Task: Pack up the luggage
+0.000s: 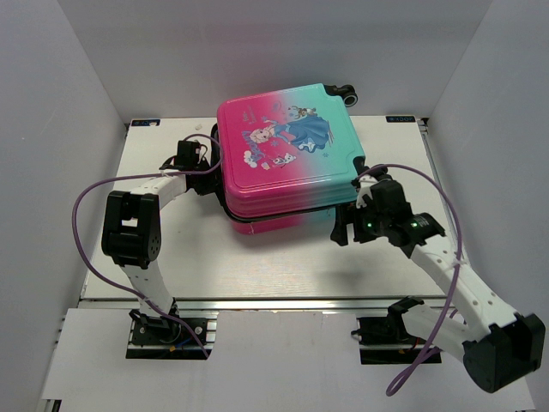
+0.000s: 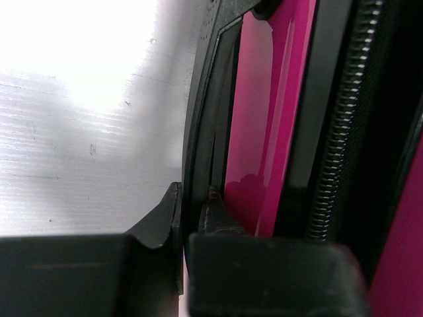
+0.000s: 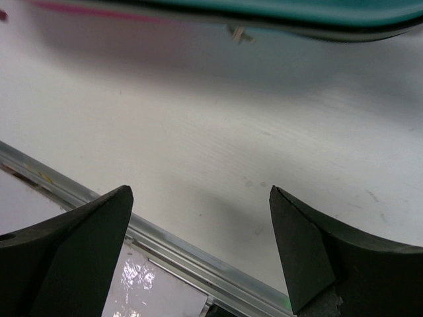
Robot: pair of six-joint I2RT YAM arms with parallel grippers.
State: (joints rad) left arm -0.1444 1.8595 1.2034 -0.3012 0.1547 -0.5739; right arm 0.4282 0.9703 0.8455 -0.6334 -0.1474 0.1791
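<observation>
On the white surface (image 1: pixel 257 257), toward its far side, the luggage (image 1: pixel 287 150) is seen lying flat and closed, its pink-to-teal printed shell turned upward and a black wheel (image 1: pixel 347 93) showing at the far right corner. The left hand (image 1: pixel 208 163) is set at the case's left edge in the overhead view. Only the left wrist view shows that its fingers (image 2: pixel 264 277) are brought almost together at the black trim (image 2: pixel 198 152) beside the pink shell, with a zip coil (image 2: pixel 330 165) running alongside. The thin black trim is pinched between them. The right hand (image 1: pixel 347 223) is held just beside the near right corner of the case. Its state is settled by the right wrist view, where two dark fingers (image 3: pixel 73 257) are spread wide with nothing between them. Bare surface is seen beneath them, the teal edge of the case crosses the top of that view, and a metal rail (image 3: pixel 172 247) marks the surface's near edge.
</observation>
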